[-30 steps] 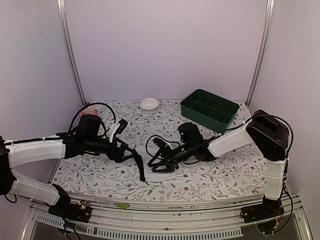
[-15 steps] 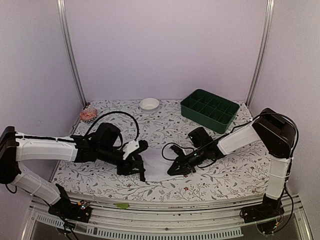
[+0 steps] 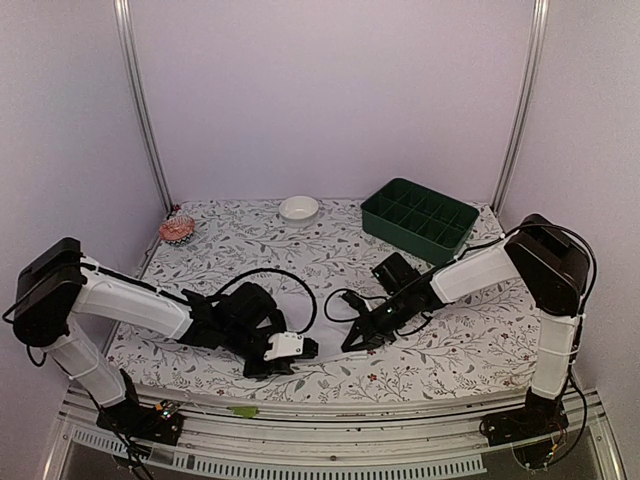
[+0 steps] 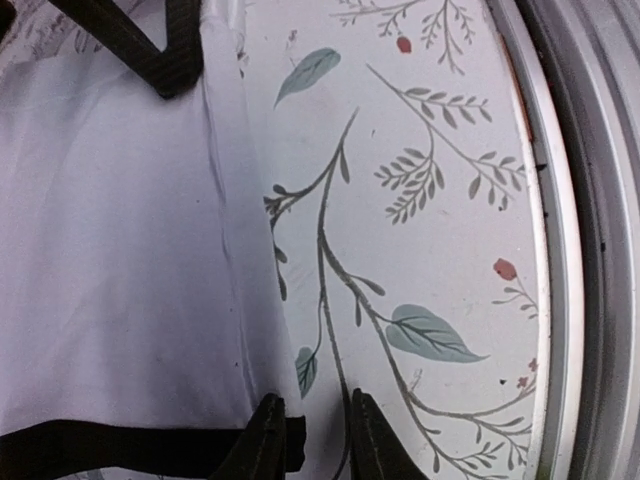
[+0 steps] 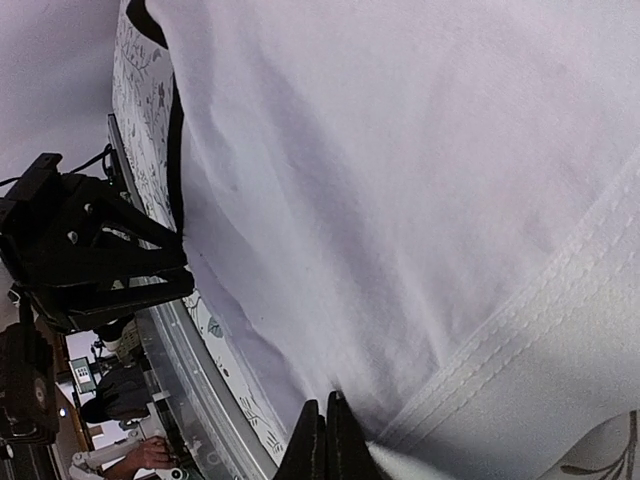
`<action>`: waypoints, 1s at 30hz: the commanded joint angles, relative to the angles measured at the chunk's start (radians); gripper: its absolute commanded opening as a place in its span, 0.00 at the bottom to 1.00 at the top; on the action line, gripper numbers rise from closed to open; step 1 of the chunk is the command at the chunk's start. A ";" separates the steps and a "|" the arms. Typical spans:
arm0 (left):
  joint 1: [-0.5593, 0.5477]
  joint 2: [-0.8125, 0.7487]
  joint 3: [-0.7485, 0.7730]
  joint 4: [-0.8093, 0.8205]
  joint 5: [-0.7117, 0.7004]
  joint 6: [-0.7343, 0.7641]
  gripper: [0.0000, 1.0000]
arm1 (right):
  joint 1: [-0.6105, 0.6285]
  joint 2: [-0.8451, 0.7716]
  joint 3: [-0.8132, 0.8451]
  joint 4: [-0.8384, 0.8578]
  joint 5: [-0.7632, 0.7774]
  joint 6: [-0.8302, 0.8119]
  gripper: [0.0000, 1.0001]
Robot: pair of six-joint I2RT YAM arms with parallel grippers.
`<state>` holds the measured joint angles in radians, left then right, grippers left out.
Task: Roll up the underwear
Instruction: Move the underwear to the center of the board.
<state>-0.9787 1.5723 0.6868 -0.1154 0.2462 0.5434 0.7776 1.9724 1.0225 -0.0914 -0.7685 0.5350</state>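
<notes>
Top external: right tool (image 3: 350, 343) has clamped the underwear (image 5: 400, 150); left tool (image 3: 303, 349) narrowed.

Both arms stretch low and inward; the right gripper (image 5: 325, 432) is pinched closed, the left gripper (image 4: 312, 445) nearly so.

Counts by kind, seven things in all.
Grippers, two: left gripper (image 4: 316, 440) and right gripper (image 5: 325, 440). One underwear (image 4: 110, 250), between the two. One white bowl (image 3: 299, 208), well beyond the left gripper. One green tray (image 3: 392, 230), beyond the right gripper. One pinkish round thing (image 3: 177, 229), well apart from the left gripper on its outer side. One floral table (image 3: 470, 345), under both.
</notes>
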 commanded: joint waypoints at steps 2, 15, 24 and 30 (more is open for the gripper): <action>-0.021 0.075 0.019 0.029 -0.105 0.092 0.23 | -0.006 0.032 0.031 -0.058 0.031 -0.044 0.01; -0.022 0.005 0.044 0.009 -0.228 0.123 0.33 | -0.017 0.045 0.036 -0.092 0.038 -0.082 0.00; -0.020 0.031 0.063 -0.012 -0.210 0.159 0.43 | -0.018 0.050 0.037 -0.093 0.026 -0.086 0.00; -0.003 0.122 0.048 0.016 -0.228 0.179 0.47 | -0.018 0.057 0.043 -0.092 0.024 -0.087 0.00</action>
<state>-0.9924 1.6196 0.7269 -0.0994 0.0216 0.6998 0.7670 1.9987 1.0554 -0.1539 -0.7696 0.4660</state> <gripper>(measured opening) 0.461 0.008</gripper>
